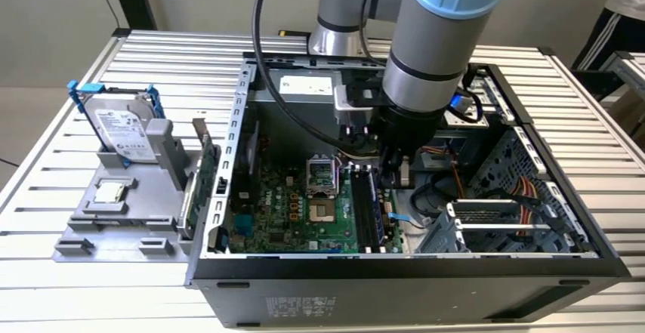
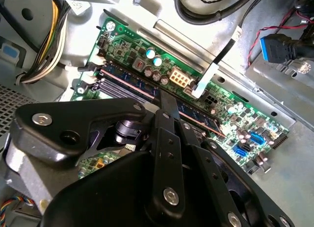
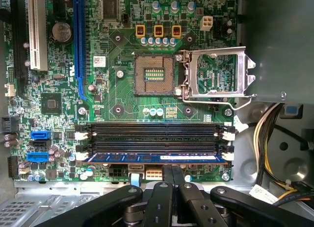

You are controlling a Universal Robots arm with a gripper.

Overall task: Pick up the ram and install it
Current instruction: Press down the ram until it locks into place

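Now we judge seating is in hand: the ram (image 3: pixel 157 158) lies in the slot (image 3: pixel 153 147) nearest the gripper (image 3: pixel 171 178), whose fingers press together on its edge; firm downward pressure remains.

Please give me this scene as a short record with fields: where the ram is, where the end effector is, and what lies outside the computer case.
ram: dark-blue stick lying along the memory slot nearest the end effector, on the green motherboard
other memory slots: black, empty, with white latches
processor socket: open, metal frame lifted
end effector: just above the ram, inside the open computer case
ram seating: cannot tell if fully latched
outside the case: hard drive in a blue frame standing in a grey holder, at the exterior view's left
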